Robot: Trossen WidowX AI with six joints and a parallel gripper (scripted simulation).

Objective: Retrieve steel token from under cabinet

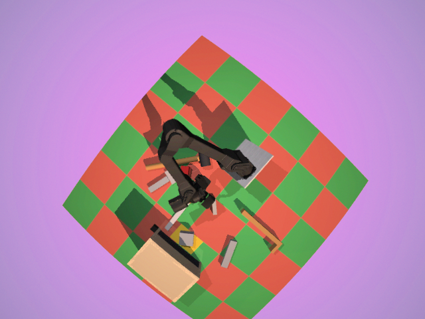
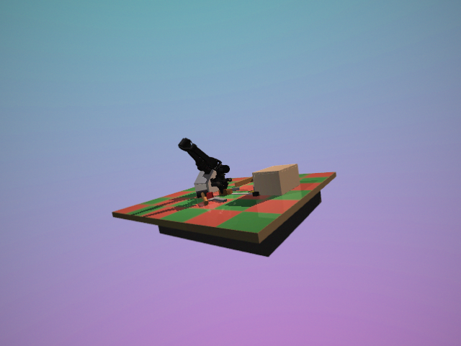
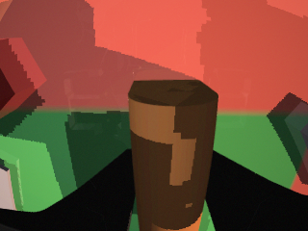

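The gripper (image 1: 203, 196) (image 2: 223, 190) (image 3: 167, 157) is closed around an upright brown cylindrical handle (image 2: 226, 192) (image 3: 166, 164). A pale bar (image 1: 176, 217) lies between it and the cabinet (image 1: 164, 269) (image 2: 275, 182). A grey piece (image 1: 186, 238) sits on the yellow marked area (image 1: 196, 244) before the cabinet; whether that is the steel token, I can't fairly tell from this height.

- Square-cornered tabletop (image 1: 288, 185) (image 2: 178, 219): red and green checks, brown edge.
- Box-shaped cabinet (image 1: 163, 269) (image 2: 277, 180): pale tan, its vented front strip dark.
- Flat marked area (image 1: 196, 244): yellow.
- Jointed robot arm (image 1: 206, 151) (image 2: 202, 156): black to dark brown.
- Rounded handle between the fingers: brown, patched with lighter orange-brown.
- L-shaped bar (image 1: 261, 226): plain orange.
- Small block (image 1: 186, 170) (image 2: 209, 194): red.
- Straight bar (image 1: 228, 253): light grey.
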